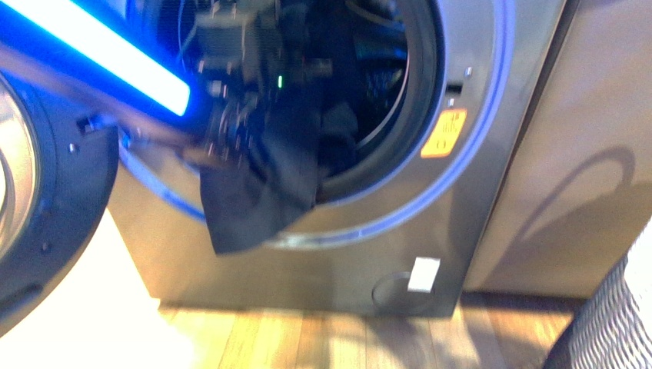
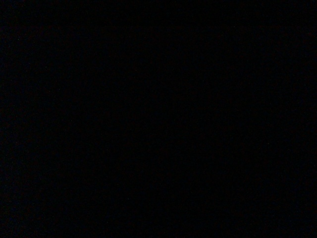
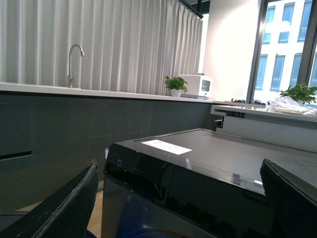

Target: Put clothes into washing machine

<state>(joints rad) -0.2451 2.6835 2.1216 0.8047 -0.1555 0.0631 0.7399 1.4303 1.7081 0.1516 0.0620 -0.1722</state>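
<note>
In the front view the grey-silver washing machine (image 1: 461, 200) fills the frame, its round porthole open. The dark navy clothes (image 1: 269, 177) hang over the lower rim of the opening, part inside the drum and part draped down the front. My left gripper (image 1: 261, 73) is blurred inside the porthole and is shut on the clothes. The left wrist view is dark. My right gripper (image 3: 181, 198) is open, held above the washing machine's black top panel (image 3: 198, 168); its fingers (image 3: 64, 208) are wide apart and empty.
The open door (image 1: 38, 177) stands at the left. A plain grey cabinet (image 1: 569, 154) adjoins the machine's right side. A grey woven basket (image 1: 607, 330) sits at the lower right on the wooden floor (image 1: 307, 338). A counter with a tap (image 3: 74, 59) runs behind.
</note>
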